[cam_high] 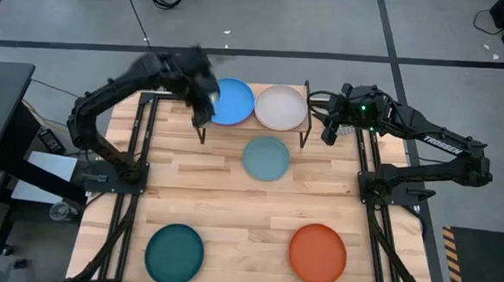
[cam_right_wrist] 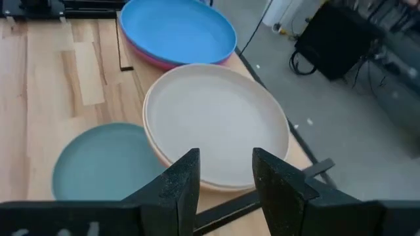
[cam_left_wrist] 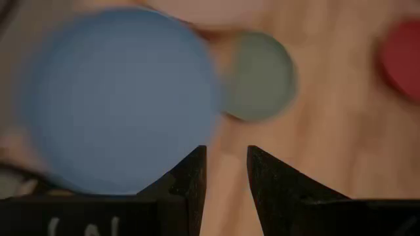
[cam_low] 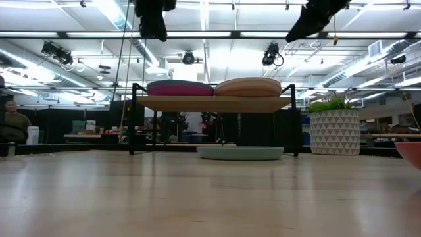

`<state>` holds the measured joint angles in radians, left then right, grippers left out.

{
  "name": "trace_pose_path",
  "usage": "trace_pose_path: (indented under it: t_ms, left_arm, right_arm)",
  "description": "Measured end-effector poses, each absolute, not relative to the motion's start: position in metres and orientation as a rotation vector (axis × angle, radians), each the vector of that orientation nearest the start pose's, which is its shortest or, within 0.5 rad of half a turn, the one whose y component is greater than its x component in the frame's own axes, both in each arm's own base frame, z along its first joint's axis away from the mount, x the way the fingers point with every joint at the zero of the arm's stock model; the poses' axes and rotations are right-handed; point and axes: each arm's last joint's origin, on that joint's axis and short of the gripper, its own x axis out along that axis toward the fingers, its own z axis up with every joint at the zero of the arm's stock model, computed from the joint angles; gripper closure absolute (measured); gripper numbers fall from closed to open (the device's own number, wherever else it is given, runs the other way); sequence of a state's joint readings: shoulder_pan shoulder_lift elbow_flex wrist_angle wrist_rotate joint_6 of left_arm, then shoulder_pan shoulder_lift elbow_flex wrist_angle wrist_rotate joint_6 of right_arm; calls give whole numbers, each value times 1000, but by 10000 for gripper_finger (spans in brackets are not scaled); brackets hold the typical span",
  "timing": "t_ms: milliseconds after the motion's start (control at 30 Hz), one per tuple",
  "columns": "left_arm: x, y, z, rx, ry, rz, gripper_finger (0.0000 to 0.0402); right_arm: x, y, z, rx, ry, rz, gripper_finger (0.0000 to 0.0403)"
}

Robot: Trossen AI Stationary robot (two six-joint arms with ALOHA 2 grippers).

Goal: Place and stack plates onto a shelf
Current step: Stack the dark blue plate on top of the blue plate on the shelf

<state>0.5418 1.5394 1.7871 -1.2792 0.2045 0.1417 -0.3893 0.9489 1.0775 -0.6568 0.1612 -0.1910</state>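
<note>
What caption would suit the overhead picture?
Two arms hover over a shelf holding a bright blue plate and cream plate; three plates wait on the table.

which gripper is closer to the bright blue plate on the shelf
Left. The left gripper hovers over the bright blue plate's near edge on the shelf, fingers open. The right gripper hangs beyond the cream plate, further away.

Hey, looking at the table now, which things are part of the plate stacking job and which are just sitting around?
Part of the job:
- shelf
- bright blue plate on a magenta plate
- cream plate
- pale blue plate
- dark teal plate
- orange plate
- left tool, right tool

Just lying about:
- potted plant
</note>
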Motion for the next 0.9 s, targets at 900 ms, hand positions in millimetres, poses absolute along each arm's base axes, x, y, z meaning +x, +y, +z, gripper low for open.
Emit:
trace_pose_path:
  t_ms: [900]
  left_arm:
    - [256, -65, 198, -700, 1497, -354, 324]
  right_arm:
    - [171, -73, 362, -215, 575, -379, 257]
